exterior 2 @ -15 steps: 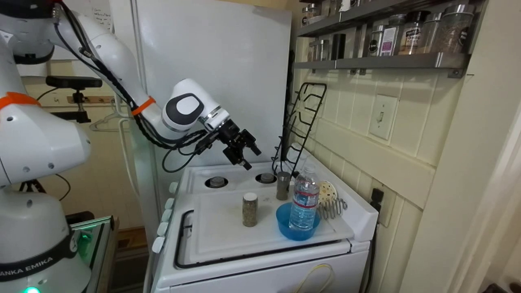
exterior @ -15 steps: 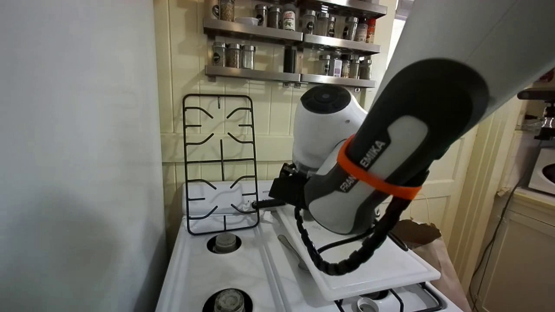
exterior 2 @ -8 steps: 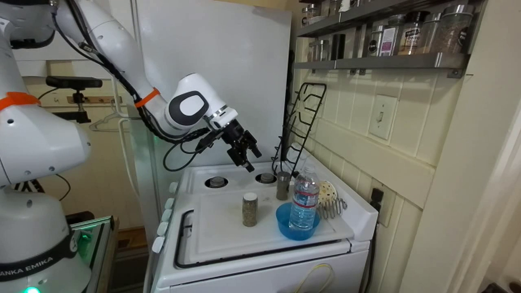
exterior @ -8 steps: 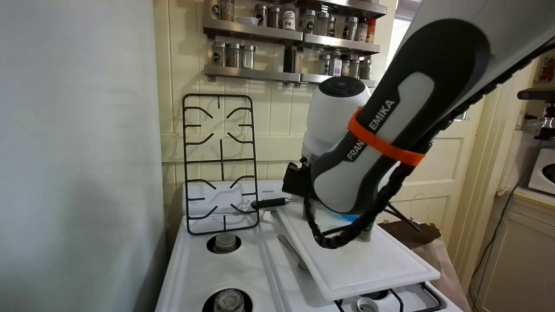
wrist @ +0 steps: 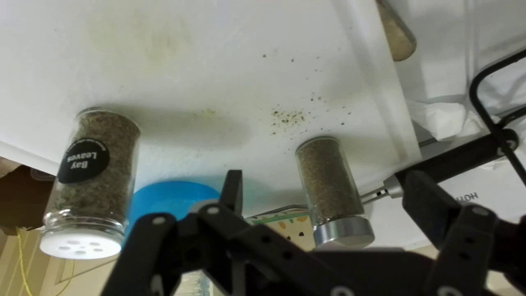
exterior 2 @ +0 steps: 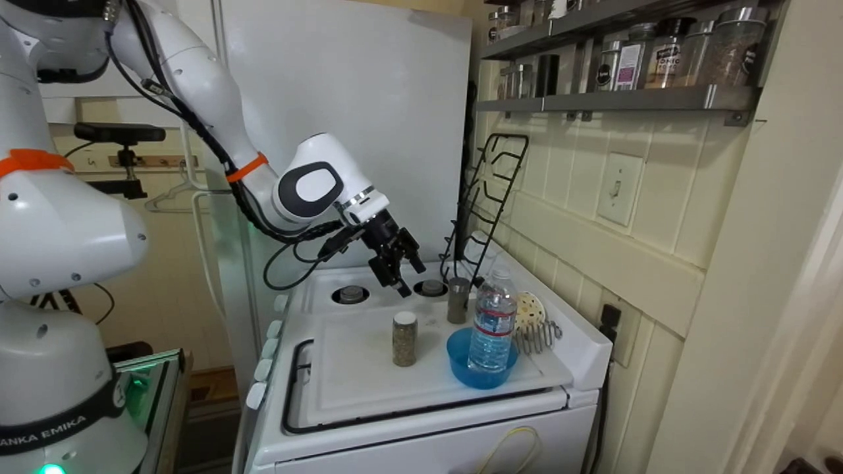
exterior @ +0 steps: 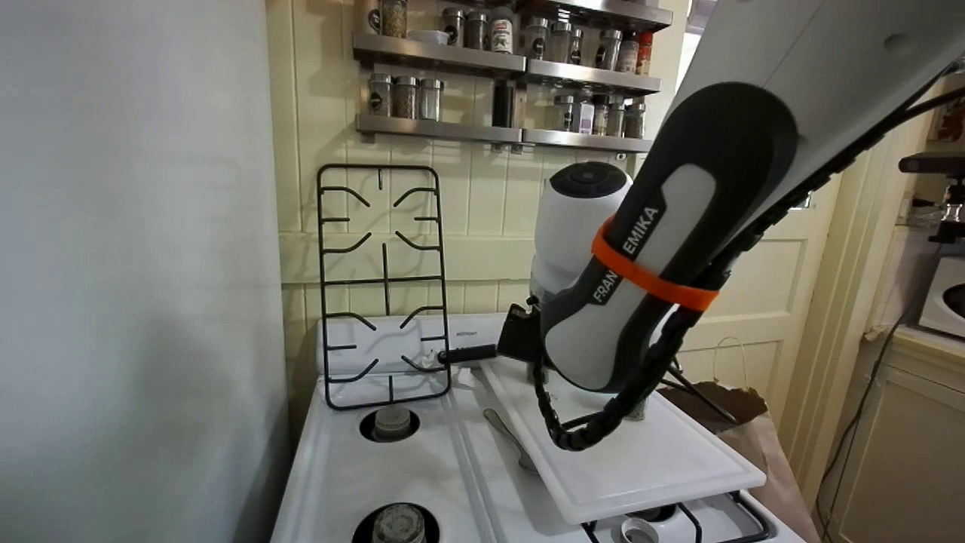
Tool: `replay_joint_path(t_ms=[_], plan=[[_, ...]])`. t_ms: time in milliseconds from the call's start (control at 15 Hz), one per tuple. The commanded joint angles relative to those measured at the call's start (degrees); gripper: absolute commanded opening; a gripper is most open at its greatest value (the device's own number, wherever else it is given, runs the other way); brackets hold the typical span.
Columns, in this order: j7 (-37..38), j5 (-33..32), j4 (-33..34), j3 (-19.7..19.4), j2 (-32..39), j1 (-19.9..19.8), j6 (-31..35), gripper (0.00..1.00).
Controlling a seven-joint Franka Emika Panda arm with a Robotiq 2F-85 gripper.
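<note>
Above the white stove (exterior 2: 408,447), the end effector (exterior 2: 411,278) hangs tilted downward, its two fingers (wrist: 234,189) spread wide. Silver-capped jar (wrist: 328,181): upright near a corner of the white board (exterior 2: 355,368) laid on the stove, apart from the fingers yet appearing between them in the wrist view. White-capped jar (wrist: 98,172), labelled “Bay Leaves”: upright on the same board, well apart from its silver-capped neighbour. Dark flakes (wrist: 287,118) lie scattered just beside the silver-capped jar. Just beyond that corner of the board runs a black tool handle (wrist: 454,160). A blue bowl (exterior 2: 461,368) and an upright clear bottle (exterior 2: 494,321) overlap in an exterior view, near both jars. A black grate (exterior: 386,280) leans toward the wall (exterior: 482,207) in both exterior views.
</note>
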Motion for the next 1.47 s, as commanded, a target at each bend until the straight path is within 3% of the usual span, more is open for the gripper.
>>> replay_joint_path(t_ms=[0,67,133,267,733,1067,1400], plan=[[-1.94,1.55,2.11,6.39,-1.74,-8.7,-1.07,1.0],[-2.43,1.73,2.4,6.87,-2.14,-9.79,-1.52,1.0],[-2.98,2.6,0.61,3.42,-0.87,-5.48,-0.23,1.0],[-3.86,2.71,1.09,4.42,-1.29,-7.8,-0.29,1.0],[-6.64,2.67,6.33,9.19,-2.44,-11.28,-1.42,1.0],[-7.32,4.94,8.68,15.24,-3.92,-15.87,-1.86,1.0],[-5.32,9.25,9.98,19.0,-11.16,-20.7,-1.97,1.0]])
